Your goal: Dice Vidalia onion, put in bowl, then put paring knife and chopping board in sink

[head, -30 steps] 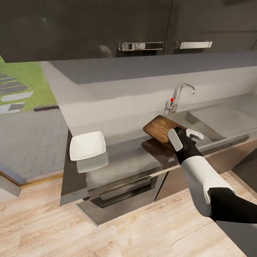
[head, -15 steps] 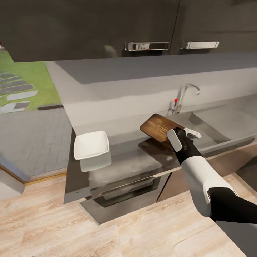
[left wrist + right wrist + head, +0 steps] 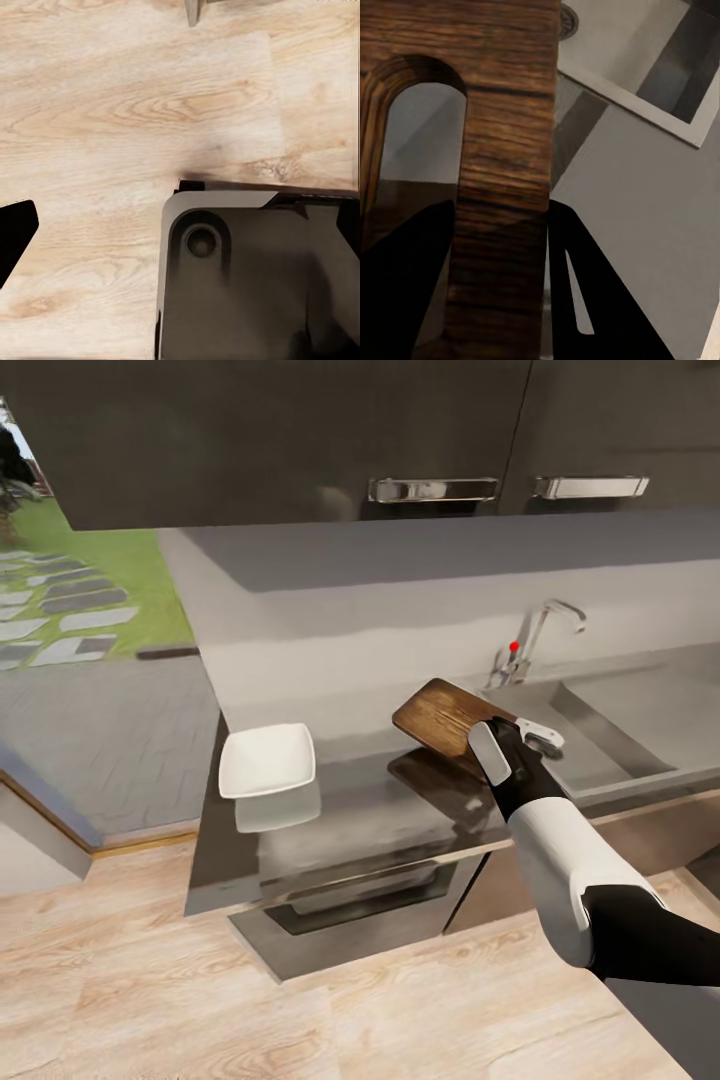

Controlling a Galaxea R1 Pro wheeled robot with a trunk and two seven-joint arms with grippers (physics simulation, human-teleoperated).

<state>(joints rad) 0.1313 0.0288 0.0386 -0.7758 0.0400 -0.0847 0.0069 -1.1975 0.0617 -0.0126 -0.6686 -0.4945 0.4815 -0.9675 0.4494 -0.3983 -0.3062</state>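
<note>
Right gripper [image 3: 497, 732] clamped on the chopping board [image 3: 440, 721], frame centre; carry level over sink [image 3: 600, 745], release low.

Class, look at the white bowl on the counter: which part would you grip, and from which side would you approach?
Grip the bowl by its rim, coming from above, one finger inside and one outside a wall. Its flared, thin sides rise off the countertop and the opening faces up, so the rim is probably the easiest hold. The edge nearest the robot looks unobstructed.
</note>
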